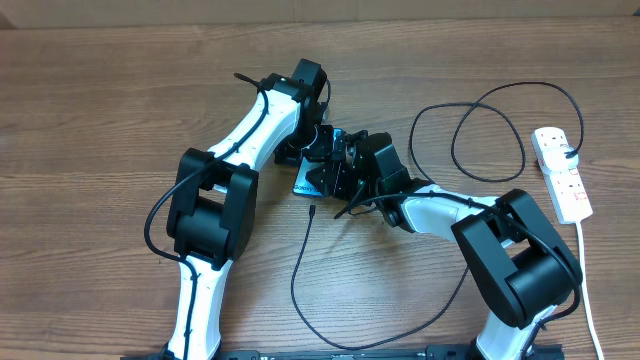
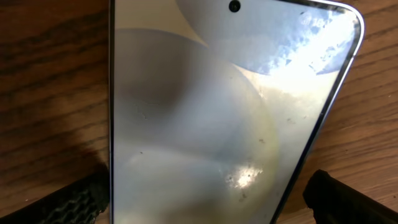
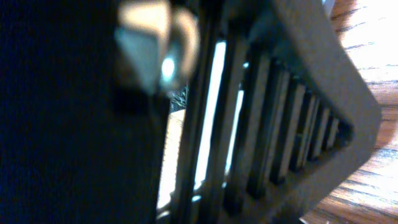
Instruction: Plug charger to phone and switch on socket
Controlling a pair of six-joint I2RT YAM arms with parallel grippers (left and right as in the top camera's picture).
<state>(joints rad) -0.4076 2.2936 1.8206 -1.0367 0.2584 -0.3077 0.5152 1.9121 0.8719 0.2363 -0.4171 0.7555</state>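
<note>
The phone (image 1: 303, 186) lies flat at the table's middle, mostly hidden under both grippers. In the left wrist view its pale glaring screen (image 2: 199, 112) fills the frame. My left gripper (image 1: 316, 146) straddles it, one finger at each long edge (image 2: 205, 200), with a gap at the right finger. My right gripper (image 1: 336, 176) hovers over the phone against the left gripper; its own view shows only a dark ribbed part (image 3: 273, 124) at close range. The charger's connector tip (image 1: 313, 210) lies loose on the table just below the phone. Its cable (image 1: 300, 290) loops to the black plug (image 1: 570, 152) in the socket (image 1: 562, 178).
The charger cable makes a wide loop (image 1: 480, 130) at the back right and another along the front edge (image 1: 440, 310). The socket's thick white cord (image 1: 590, 290) runs down the right side. Both arms crowd the middle.
</note>
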